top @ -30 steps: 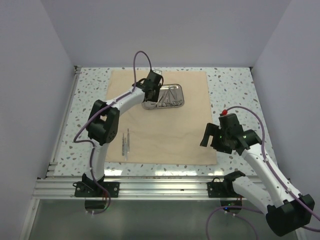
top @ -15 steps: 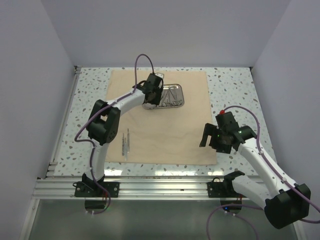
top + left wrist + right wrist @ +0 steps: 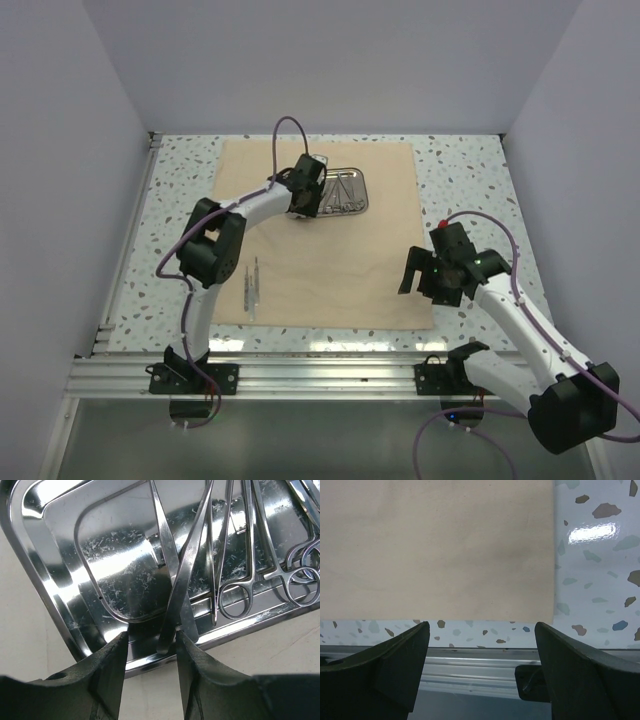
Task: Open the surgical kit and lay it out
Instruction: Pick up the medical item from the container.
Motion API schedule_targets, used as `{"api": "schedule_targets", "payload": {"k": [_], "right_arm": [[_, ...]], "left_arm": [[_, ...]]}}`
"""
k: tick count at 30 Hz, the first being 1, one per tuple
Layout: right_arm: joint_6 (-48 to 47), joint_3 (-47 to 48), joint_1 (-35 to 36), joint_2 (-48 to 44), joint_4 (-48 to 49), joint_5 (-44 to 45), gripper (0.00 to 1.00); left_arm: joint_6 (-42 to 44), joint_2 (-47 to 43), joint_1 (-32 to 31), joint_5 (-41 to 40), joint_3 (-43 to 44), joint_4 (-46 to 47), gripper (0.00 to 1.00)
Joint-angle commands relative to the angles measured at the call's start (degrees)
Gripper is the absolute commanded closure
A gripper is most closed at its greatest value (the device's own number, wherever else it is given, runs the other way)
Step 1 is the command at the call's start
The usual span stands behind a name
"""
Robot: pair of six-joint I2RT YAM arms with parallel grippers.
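The steel tray [image 3: 362, 190] sits on the far part of the spread cloth wrap [image 3: 340, 270]. Over the last second the left gripper [image 3: 151, 639] has slid to the tray's near-left corner, and its jaws, apart and not clamped, now straddle the tail of the tweezers [image 3: 185, 575] in the tray, probably the next pick. The left arm stretches far out with its wrist tipped over the tray, while the right gripper [image 3: 480, 630] hangs wide apart and empty, well to the near right of the tray.

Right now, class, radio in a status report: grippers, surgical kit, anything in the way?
Left gripper open, straddling tweezers in steel tray. Right gripper open, empty, over cloth corner. Three instruments on cloth. Nothing blocking.
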Motion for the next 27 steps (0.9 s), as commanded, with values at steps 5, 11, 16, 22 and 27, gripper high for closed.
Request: {"api": "schedule_targets", "payload": {"k": [5, 11, 16, 22, 27], "right_arm": [[-0.7, 1.46, -0.13, 1.06, 1.86, 0.78, 0.1], [-1.14, 1.81, -0.13, 2.11, 2.3, 0.69, 0.1], [-1.49, 2.16, -0.21, 2.73, 2.3, 0.69, 0.1], [-1.58, 2.16, -0.13, 2.9, 2.39, 0.77, 0.1], [-1.84, 2.51, -0.21, 3.43, 2.65, 0.86, 0.1]], "left_arm": [[1.32, 1.86, -0.22, -0.13, -0.67, 2.22, 0.55], [1.85, 5.11, -0.22, 0.74, 1.78, 1.95, 0.55], [2.29, 8.62, -0.22, 2.85, 4.86, 0.29, 0.59], [2.29, 10.56, -0.22, 4.17, 6.09, -0.68, 0.89], [2.29, 10.48, -0.22, 3.47, 7.24, -2.09, 1.0]]}}
